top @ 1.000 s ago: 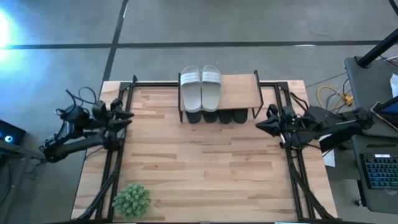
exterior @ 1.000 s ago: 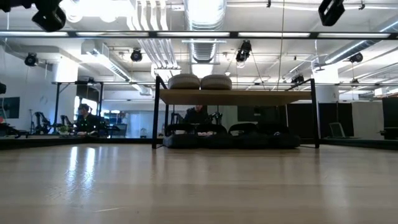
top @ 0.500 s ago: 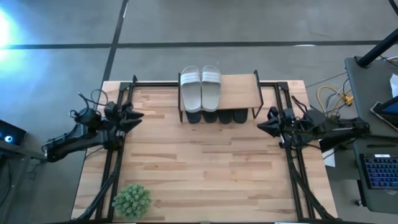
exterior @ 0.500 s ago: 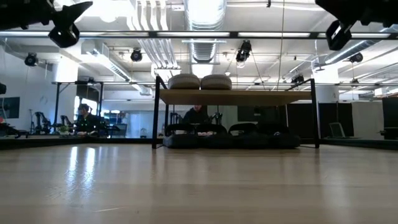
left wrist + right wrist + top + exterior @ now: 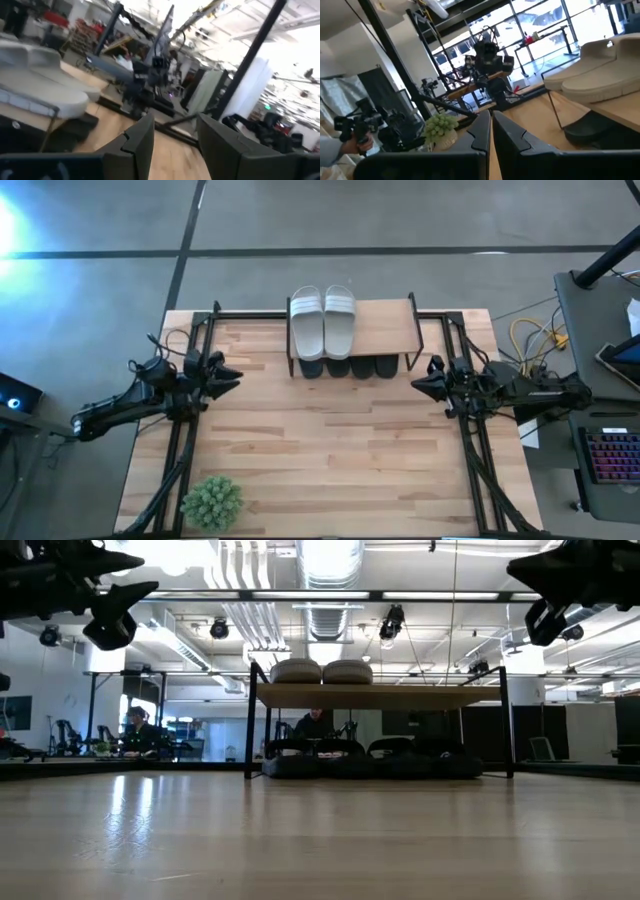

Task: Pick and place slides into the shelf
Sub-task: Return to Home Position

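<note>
Jaws on your left gripper stand parted and empty; on your right gripper they're pressed together on nothing. Over the last second your left arm has crept inward at the table's left edge, and the right has come down a little at the right edge. Grey slides sit on the shelf's plank, left end, black slides beneath. Job looks finished.

The shelf plank hides most of the black slides beneath it; only their ends stick out. In the low view, under the shelf, they blur into one dark row, pairs indistinguishable.
</note>
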{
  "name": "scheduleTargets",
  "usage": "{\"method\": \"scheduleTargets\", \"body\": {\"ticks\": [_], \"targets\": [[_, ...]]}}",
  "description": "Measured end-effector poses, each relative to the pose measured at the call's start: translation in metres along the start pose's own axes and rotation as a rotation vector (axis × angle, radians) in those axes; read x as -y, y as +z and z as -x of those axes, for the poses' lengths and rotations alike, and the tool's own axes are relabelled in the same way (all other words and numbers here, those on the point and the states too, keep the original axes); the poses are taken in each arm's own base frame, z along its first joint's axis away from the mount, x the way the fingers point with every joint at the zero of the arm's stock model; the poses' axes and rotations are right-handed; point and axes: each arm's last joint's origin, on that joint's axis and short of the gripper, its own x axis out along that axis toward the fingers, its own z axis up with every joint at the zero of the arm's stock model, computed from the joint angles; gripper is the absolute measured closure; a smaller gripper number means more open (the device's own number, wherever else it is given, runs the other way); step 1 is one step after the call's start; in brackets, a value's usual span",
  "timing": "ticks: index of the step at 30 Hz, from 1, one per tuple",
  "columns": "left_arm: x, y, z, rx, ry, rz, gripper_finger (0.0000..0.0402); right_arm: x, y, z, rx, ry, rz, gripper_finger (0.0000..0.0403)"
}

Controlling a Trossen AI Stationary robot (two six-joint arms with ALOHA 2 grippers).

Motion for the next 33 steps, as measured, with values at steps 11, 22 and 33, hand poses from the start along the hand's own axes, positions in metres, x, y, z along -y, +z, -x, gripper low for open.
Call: {"method": "scheduleTargets", "body": {"ticks": [11,22,33], "targets": [[-0.003,-0.007,0.001,-0.112,-0.118,-0.002,0.0268,0.000,0.007,0.001,0.051,-0.081,-0.036,0.0390],[-0.011,-0.014,-0.002,-0.092,-0.007,-0.004,0.0268,0.001,0.007,0.000,0.063,-0.126,-0.034,0.0390],[0.012,-0.025,-0.003,-0.206,-0.256,0.025,0.0268,0.002,0.006,-0.001,0.057,-0.128,-0.031,0.0390]]}}
